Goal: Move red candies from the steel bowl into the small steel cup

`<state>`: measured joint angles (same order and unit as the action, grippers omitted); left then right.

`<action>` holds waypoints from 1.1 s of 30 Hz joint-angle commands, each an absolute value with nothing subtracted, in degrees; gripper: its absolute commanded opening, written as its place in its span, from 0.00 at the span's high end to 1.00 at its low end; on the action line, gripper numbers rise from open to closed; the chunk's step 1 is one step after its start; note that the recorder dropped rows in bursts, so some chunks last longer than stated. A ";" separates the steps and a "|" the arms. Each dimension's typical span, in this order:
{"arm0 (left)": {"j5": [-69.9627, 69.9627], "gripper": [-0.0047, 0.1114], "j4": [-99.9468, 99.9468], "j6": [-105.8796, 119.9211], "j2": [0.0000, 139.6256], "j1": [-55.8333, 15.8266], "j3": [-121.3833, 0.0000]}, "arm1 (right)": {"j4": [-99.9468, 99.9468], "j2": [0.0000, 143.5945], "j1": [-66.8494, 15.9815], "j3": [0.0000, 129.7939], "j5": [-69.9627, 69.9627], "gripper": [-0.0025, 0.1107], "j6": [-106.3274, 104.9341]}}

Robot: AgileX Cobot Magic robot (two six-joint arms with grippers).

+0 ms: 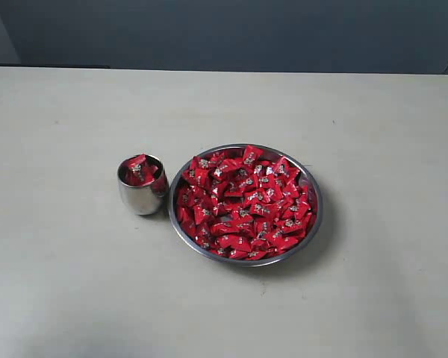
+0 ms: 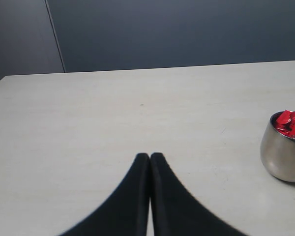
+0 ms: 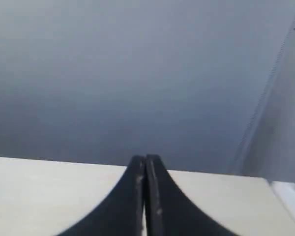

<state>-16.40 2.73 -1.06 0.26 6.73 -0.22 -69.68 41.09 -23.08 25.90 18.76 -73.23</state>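
The left gripper [image 2: 150, 157] has its jaws pressed together, empty, over the table [image 2: 113, 113]. The small steel cup [image 2: 282, 155], containing red candies [image 2: 289, 120], stands ahead and to one side, well apart.

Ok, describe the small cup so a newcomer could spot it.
On the pale table, find the wide steel bowl heaped with red candies. The small steel cup stands just to its left in the exterior view. It is far narrower, barrel-shaped, mirror-bright, holding only a few candies.
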 commanded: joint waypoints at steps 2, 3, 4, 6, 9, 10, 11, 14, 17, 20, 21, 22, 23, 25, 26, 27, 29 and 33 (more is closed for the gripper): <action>-16.31 0.96 2.61 -1.13 0.00 6.77 0.00 | -92.82 38.94 -22.71 27.10 13.80 0.98 -104.92; -16.31 0.96 2.61 -1.13 0.00 6.77 0.00 | -92.82 38.96 -22.71 27.25 5.52 0.98 -105.51; -16.31 0.96 2.61 -1.13 0.00 6.77 0.00 | -94.41 39.59 -22.71 27.25 0.00 0.98 -104.19; -16.31 0.96 2.61 -1.13 0.00 6.77 0.00 | -94.79 41.59 -22.71 27.12 -5.22 0.98 -104.19; -16.31 0.96 2.61 -1.13 0.00 6.77 0.00 | -94.28 43.66 -22.71 27.12 -10.71 0.98 -104.19; -16.31 0.96 2.61 -1.13 0.00 6.77 0.00 | -94.28 43.74 -22.71 27.12 -9.88 0.98 -104.19; -16.31 0.96 2.61 -1.13 0.00 6.77 0.00 | -94.28 43.74 -22.71 27.12 -9.61 0.98 -103.78; -16.31 0.96 2.61 -1.13 0.00 6.77 0.00 | -94.69 42.97 -22.71 27.12 -10.40 0.98 -102.03; -16.31 0.96 2.61 -1.13 0.00 6.77 0.00 | -94.69 42.22 -22.71 27.12 -11.48 0.98 -98.23; -16.31 0.96 2.61 -1.13 0.00 6.77 0.00 | -94.69 41.58 -22.71 27.12 -11.69 0.98 -97.41; -16.31 0.96 2.61 -1.13 0.00 6.77 0.00 | -94.55 41.45 -22.71 27.12 -11.69 0.98 -97.41; -16.31 0.96 2.61 -1.13 0.00 6.77 0.00 | -94.43 41.17 -22.71 27.12 -11.69 0.98 -97.41; -16.31 0.96 2.61 -1.13 0.00 6.77 0.00 | -94.43 40.91 -22.71 27.12 -11.69 0.98 -96.94; -16.31 0.96 2.61 -1.13 0.00 6.77 0.00 | -94.27 40.91 -22.71 27.12 -11.69 0.98 -96.41; -16.31 0.96 2.61 -1.13 0.00 6.77 0.00 | -93.99 40.80 -22.71 27.12 -10.92 0.98 -96.41; -16.31 0.96 2.61 -1.13 0.00 6.77 0.00 | -93.99 40.66 -22.71 27.12 -9.57 0.98 -96.26; -16.31 0.96 2.61 -1.13 0.00 6.77 0.00 | -94.48 39.84 -22.71 27.12 -7.83 0.98 -93.48; -16.31 0.96 2.61 -1.13 0.00 6.77 0.00 | -94.58 37.46 -22.71 27.12 -5.70 0.98 -87.67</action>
